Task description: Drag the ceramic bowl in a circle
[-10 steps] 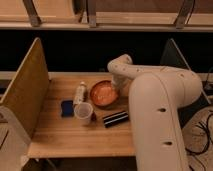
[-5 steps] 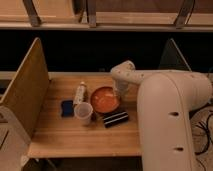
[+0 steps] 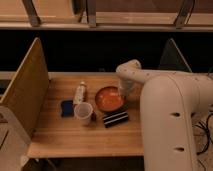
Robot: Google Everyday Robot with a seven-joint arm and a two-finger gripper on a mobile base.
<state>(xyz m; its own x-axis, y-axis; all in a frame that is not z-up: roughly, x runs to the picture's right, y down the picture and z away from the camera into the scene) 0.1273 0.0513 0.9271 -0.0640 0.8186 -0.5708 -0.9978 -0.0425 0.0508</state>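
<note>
Bowl: ceramic bowl (image 3: 109, 98) sits centre frame on the table (image 3: 75, 140).
Gripper: gripper (image 3: 124, 91) is down at the bowl's right rim, fingers closed. Can't tell whether they pinch the rim.
Risk, lower left: cup (image 3: 83, 112) is just beside the bowl, so a wide circle likely tips it.
Risk, below: dark bar (image 3: 115, 119) is near and the bowl may shove it.
Risk, grip: the glossy rim could slip free mid-drag.

The arm (image 3: 167, 107) bends leftward, its closed claw (image 3: 121, 93) hanging low mid-scene.
</note>
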